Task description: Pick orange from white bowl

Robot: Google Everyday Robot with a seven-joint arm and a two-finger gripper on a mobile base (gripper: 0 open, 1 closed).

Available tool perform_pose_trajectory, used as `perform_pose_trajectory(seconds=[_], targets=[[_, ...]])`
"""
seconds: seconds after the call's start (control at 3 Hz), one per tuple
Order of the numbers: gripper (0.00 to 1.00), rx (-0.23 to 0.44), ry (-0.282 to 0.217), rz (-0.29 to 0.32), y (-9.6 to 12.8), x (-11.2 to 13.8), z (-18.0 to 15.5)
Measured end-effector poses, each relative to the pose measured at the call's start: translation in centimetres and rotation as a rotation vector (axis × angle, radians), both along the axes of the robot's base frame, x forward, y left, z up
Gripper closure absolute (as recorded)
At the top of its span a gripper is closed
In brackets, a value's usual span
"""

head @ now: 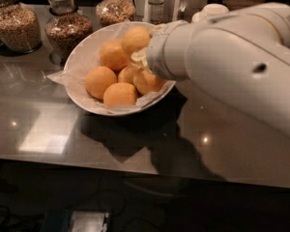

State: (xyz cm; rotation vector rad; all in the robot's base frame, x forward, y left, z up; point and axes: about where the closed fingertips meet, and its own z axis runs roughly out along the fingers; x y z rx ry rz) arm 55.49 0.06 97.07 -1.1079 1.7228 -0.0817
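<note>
The wide white bowl [79,57] with a crinkled paper liner stands on the grey counter and holds several oranges. One orange [135,38] sits highest, at the bowl's far side, right against the end of my gripper [141,58]. Other oranges lie lower: one at the back left [113,55], one at the left [100,81], one at the front [119,94]. My white arm [232,66] reaches in from the right and covers the bowl's right side. The wrist hides how the gripper meets the top orange.
Glass jars of grain [15,25] [66,28] [117,7] stand behind the bowl at the left. A bottle [156,4] and small white dishes [210,11] stand at the back. The counter's front edge [111,166] runs below the bowl.
</note>
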Motion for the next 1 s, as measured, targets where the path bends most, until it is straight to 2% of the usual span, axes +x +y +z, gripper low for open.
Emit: perform_pose_trajectory(seconds=[0.33, 0.67, 1.0], targets=[[1.0, 0.006, -0.163, -0.021, -1.8, -6.1, 2.7], [1.0, 0.003, -0.24, -0.019, -2.1, -8.5, 3.7], [0.81, 0.003, -0.24, -0.019, -2.1, -8.5, 3.7]])
